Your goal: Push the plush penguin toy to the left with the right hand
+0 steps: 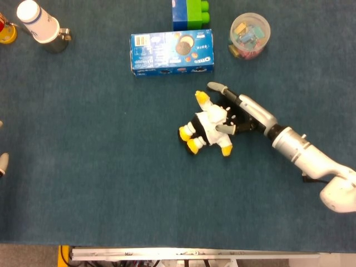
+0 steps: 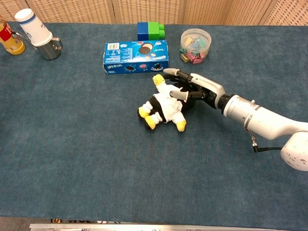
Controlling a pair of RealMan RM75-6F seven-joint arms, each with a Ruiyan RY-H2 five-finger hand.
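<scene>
The plush penguin (image 1: 207,124) (image 2: 162,104), black and white with yellow feet and hands, lies flat on the blue cloth just below the cookie box. My right hand (image 1: 238,110) (image 2: 193,89) presses against the penguin's right side, fingers spread, one finger reaching over its head and another lying across its body. It grips nothing. Of my left hand (image 1: 2,162) only pale fingertips show at the left edge of the head view, far from the toy; how they are set is hidden.
A blue cookie box (image 1: 172,52) (image 2: 136,56) lies just beyond the penguin. Behind it stand blue-green blocks (image 1: 191,13) and a clear tub of clips (image 1: 249,35). At far left are a white cup in a metal mug (image 1: 43,26) and a yellow-red item (image 2: 9,38).
</scene>
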